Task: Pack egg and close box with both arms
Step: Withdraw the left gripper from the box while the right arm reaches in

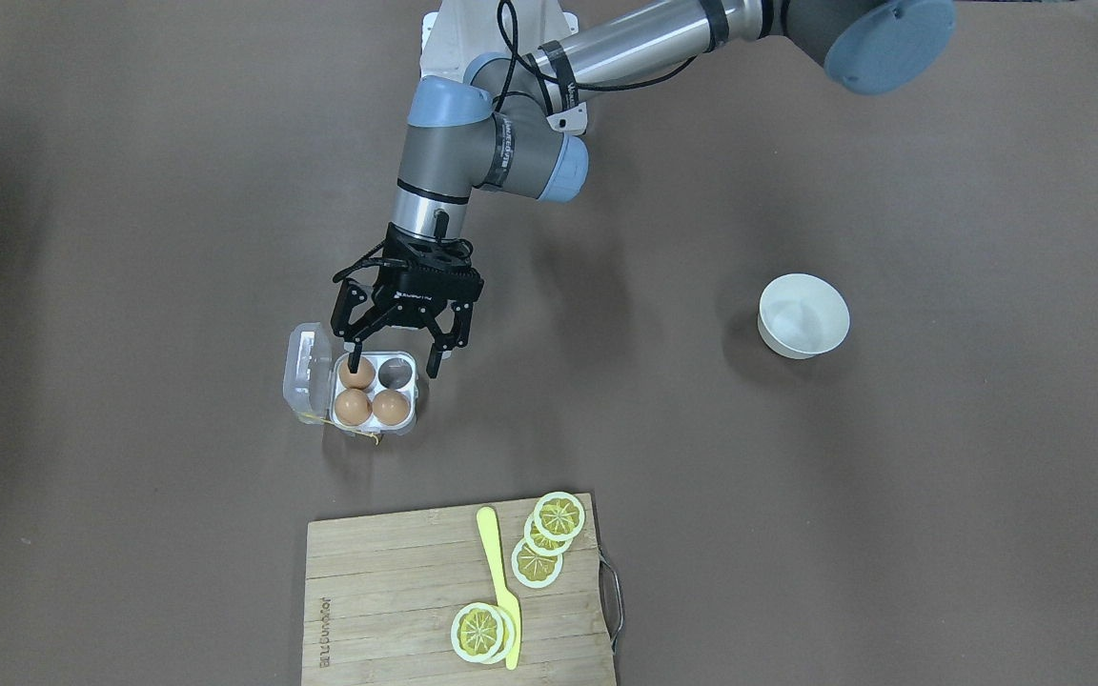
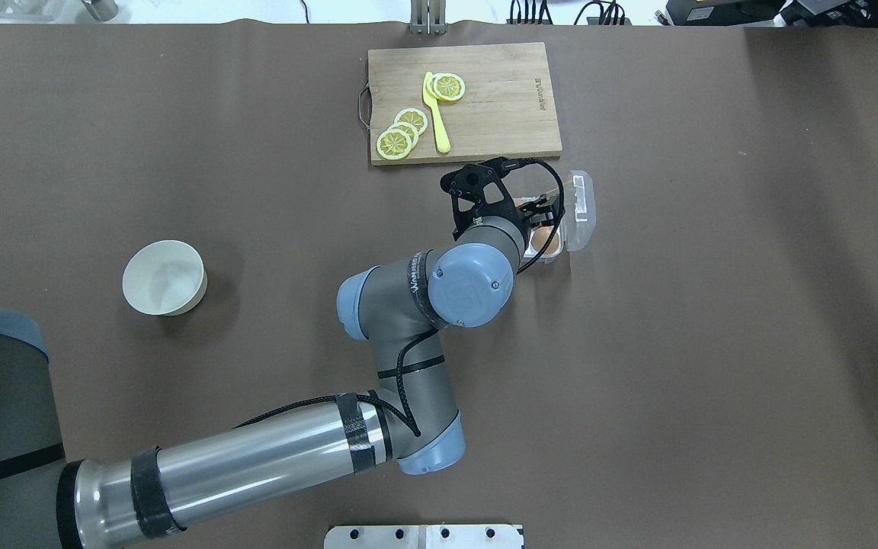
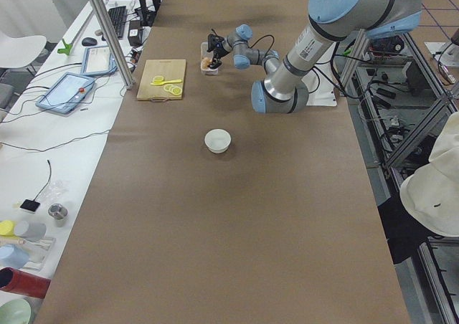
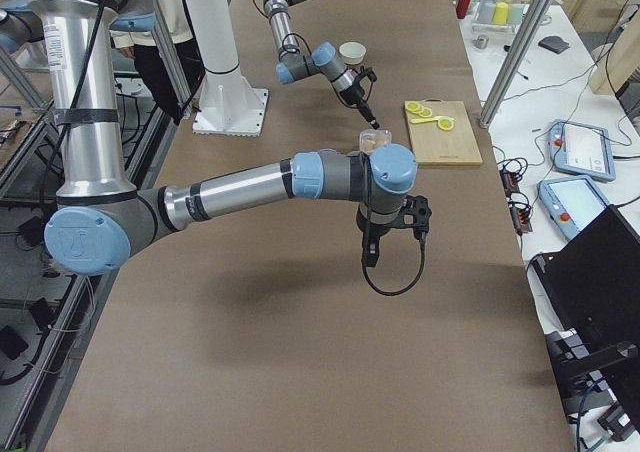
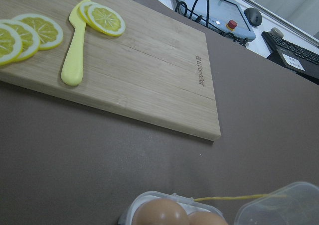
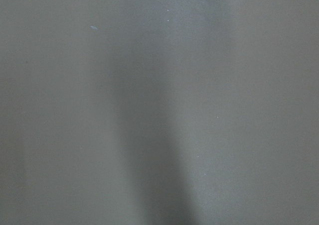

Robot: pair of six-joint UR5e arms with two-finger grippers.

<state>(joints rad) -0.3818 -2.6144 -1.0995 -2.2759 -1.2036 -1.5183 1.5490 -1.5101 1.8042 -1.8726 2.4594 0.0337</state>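
The clear box sits on the brown table with its lid open to the side. Three orange-brown eggs lie in its cells: one, one and one. The fourth cell is empty. My left gripper is open just above the box, one fingertip over the first egg. The left wrist view shows two eggs, the lid and yellow string. My right gripper shows only in the exterior right view, above bare table; it is open.
A wooden cutting board with lemon slices and a yellow knife lies just beyond the box. A white bowl stands apart on my left side. The right wrist view shows only blurred table surface.
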